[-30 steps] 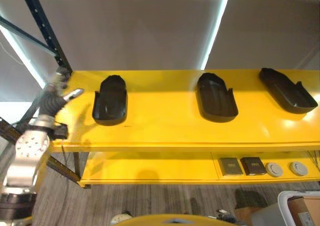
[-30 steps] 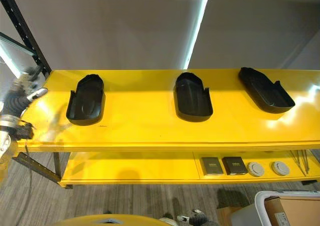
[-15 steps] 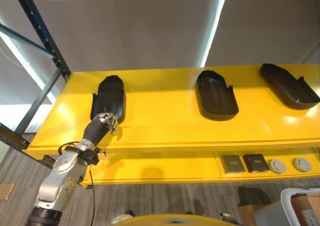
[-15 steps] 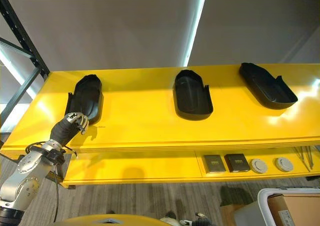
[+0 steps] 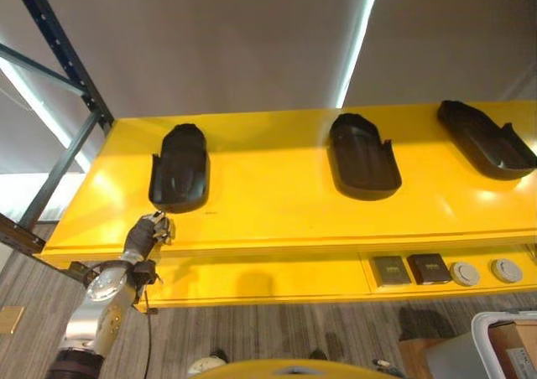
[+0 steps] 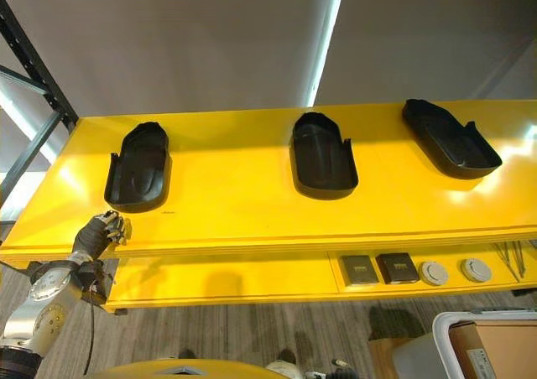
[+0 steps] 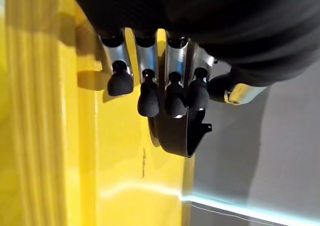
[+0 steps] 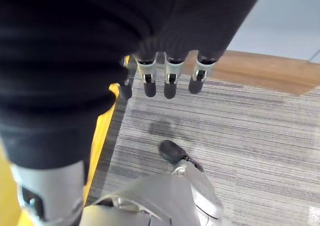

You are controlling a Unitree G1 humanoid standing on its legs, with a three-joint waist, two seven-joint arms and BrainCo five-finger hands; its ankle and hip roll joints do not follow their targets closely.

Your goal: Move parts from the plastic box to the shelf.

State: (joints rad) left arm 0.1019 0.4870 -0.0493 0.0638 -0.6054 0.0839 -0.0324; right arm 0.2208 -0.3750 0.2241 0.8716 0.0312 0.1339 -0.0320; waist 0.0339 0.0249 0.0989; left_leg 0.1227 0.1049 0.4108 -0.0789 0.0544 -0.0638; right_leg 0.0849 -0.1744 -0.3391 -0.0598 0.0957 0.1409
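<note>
Three black moulded parts lie apart on the yellow shelf [image 5: 277,203]: one at the left [image 5: 179,169], one in the middle [image 5: 362,157] and one at the right [image 5: 485,140]. My left hand [image 5: 151,228] is at the shelf's front edge, just below the left part and clear of it. Its fingers [image 7: 148,98] are closed and hold nothing, and the left part [image 7: 177,133] shows past them. My right hand [image 8: 170,81] hangs over the grey floor with loose, empty fingers.
A dark blue rack post [image 5: 59,52] rises at the shelf's left end. The lower yellow level holds two dark square pieces [image 5: 389,271] and two round white ones [image 5: 463,272]. A pale plastic box [image 5: 503,345] stands on the floor at lower right.
My left hand moved from the shelf's left end to the left part's near end, then drew back down to the front edge. The parts have not moved.
</note>
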